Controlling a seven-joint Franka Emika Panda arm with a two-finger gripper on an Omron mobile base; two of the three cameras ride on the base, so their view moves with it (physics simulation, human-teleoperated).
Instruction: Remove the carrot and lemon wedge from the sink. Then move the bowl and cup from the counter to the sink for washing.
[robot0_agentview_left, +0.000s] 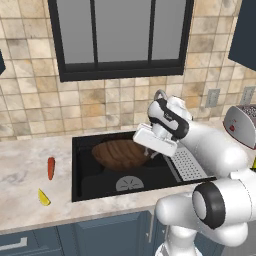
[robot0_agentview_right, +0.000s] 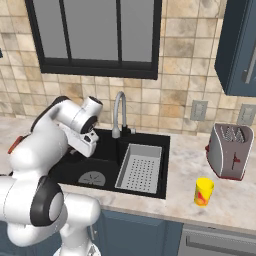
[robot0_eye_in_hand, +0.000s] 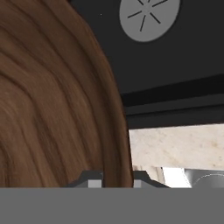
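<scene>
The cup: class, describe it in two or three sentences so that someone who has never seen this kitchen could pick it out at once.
Start at the black sink and go right along the beige counter, past the grey perforated tray. The cup stands upright near the counter's front edge, in front of the silver toaster. It is a small yellow cylinder with a red mark, far smaller than the toaster.

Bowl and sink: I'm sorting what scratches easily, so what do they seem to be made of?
The bowl looks like wood with a smooth, low-sheen finish: brown grain bands curve across it in the hand view. The sink looks like matte black composite or coated metal, uniformly dark without glare; which one can't be told.
</scene>
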